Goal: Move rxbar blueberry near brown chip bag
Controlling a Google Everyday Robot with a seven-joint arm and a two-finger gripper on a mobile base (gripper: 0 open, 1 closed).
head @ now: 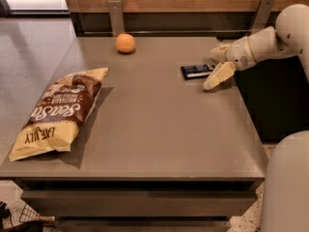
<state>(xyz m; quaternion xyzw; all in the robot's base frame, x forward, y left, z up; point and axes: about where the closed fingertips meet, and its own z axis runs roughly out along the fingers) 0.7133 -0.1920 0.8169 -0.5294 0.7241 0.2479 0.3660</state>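
Note:
The rxbar blueberry [195, 71] is a small dark navy bar lying flat on the right part of the grey table [154, 129]. My gripper [215, 65] is at the bar's right end, low over the table. It is open, with one finger [216, 77] on the near side of the bar and the other [219, 52] on the far side. The brown chip bag [60, 111] lies flat at the table's left edge, far from the bar.
An orange round fruit [125, 43] sits at the back of the table, left of the bar. A wooden wall with metal brackets [116, 16] runs behind the table. My pale base [287, 187] stands at the front right corner.

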